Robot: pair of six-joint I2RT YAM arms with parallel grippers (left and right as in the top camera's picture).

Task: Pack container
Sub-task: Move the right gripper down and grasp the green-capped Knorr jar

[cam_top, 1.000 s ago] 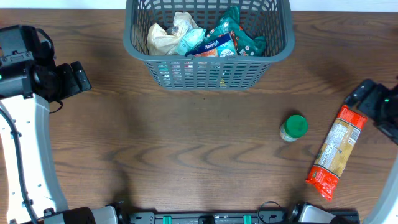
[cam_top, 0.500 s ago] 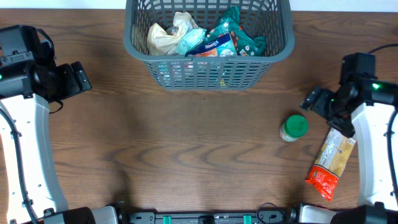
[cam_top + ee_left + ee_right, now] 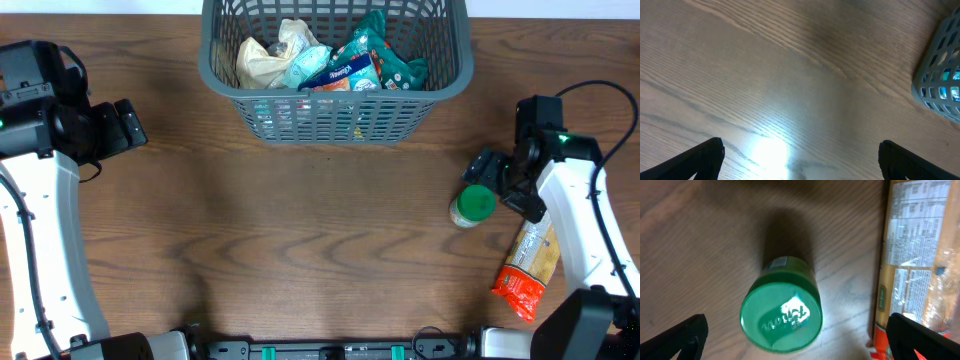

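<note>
Container [image 3: 335, 118], dark grey lattice basket, sits at the far edge of the tabletop [image 3: 300, 240], about centre, its back cut off by the top of the overhead view. One rounded corner of it [image 3: 940, 85] shows at the right edge of the left wrist view. Already inside: a crumpled cream bag [image 3: 265, 60] on the left, a blue packet [image 3: 340, 72] in the middle and teal packets [image 3: 385, 55] on the right, piled loosely and overlapping. Out on the tabletop, right of the container and nearer the front, a green-lidded jar [image 3: 472, 205] stands upright; the right wrist view looks straight down on its lid [image 3: 781, 315]. Just right of the jar lies a long clear pasta packet [image 3: 530, 262] with a red end toward the front. It lies flat, with a strip of bare wood between jar and packet [image 3: 912, 270]. The right end effector [image 3: 497, 180] hovers just by the jar, released, fingers spread wide to either side of it in the wrist view [image 3: 800, 340], not touching. The left end effector [image 3: 128, 124] is off to the left, well apart from the container, also released with nothing between its fingers [image 3: 800, 165], over bare tabletop.
</note>
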